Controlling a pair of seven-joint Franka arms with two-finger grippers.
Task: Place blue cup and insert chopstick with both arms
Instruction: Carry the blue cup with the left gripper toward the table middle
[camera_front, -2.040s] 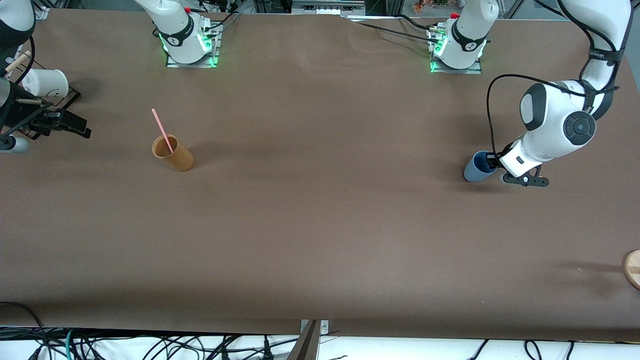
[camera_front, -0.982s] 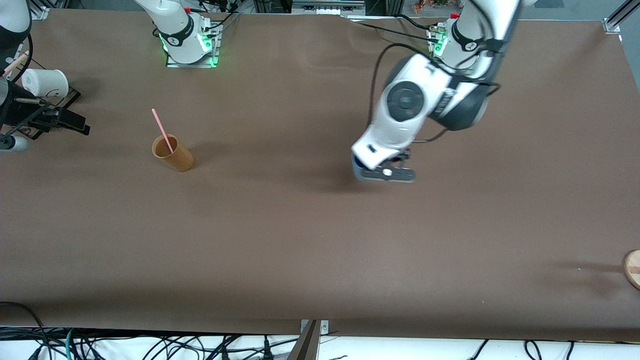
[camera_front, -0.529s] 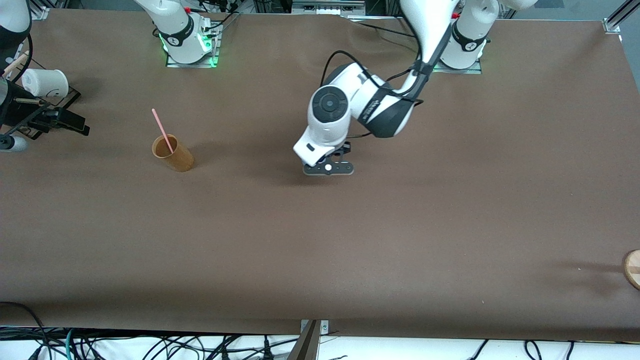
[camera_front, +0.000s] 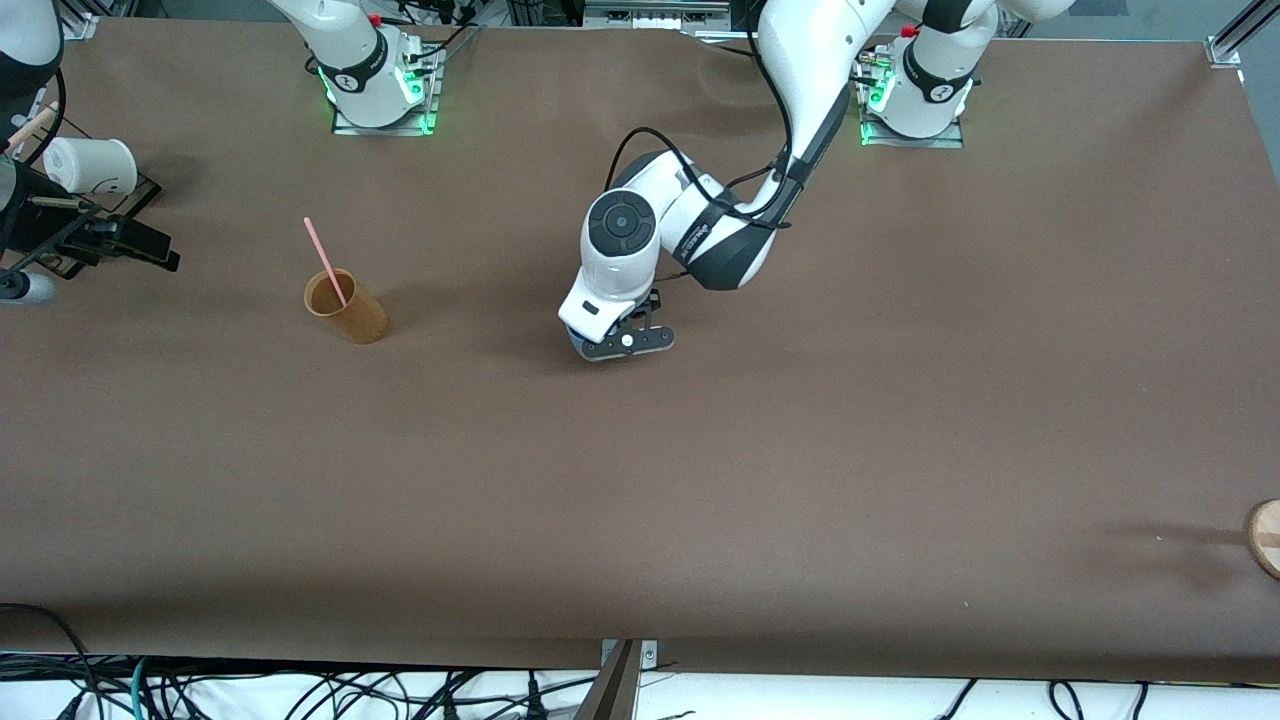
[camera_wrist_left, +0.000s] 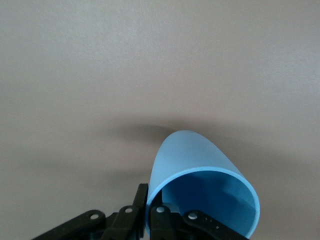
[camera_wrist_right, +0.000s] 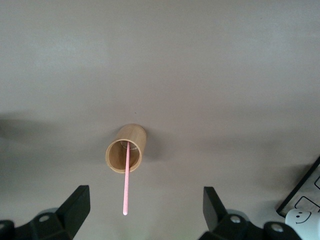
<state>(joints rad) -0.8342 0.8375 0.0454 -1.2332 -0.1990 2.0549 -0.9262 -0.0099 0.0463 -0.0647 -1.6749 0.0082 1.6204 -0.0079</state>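
My left gripper (camera_front: 600, 345) is shut on the wall of the blue cup (camera_wrist_left: 195, 160), one finger inside and one outside (camera_wrist_left: 149, 206). It holds the cup low over the middle of the table. In the front view only a blue sliver (camera_front: 577, 346) shows under the wrist. The pale-pink chopstick (camera_front: 325, 262) leans in a tan cylinder cup (camera_front: 347, 308) toward the right arm's end. The right wrist view shows the same chopstick (camera_wrist_right: 127, 180) and the same tan cup (camera_wrist_right: 125, 155). My right gripper (camera_front: 150, 252) waits open and empty (camera_wrist_right: 145, 197) at the right arm's end.
A white cup (camera_front: 92, 165) sits on a black holder (camera_front: 140, 190) by the right gripper, and it also shows in the right wrist view (camera_wrist_right: 300, 220). A round wooden piece (camera_front: 1265, 535) lies at the table's edge at the left arm's end.
My left arm has carried the blue cup from the left arm's end to the middle of the table, toward the tan cup. The right arm has not moved.
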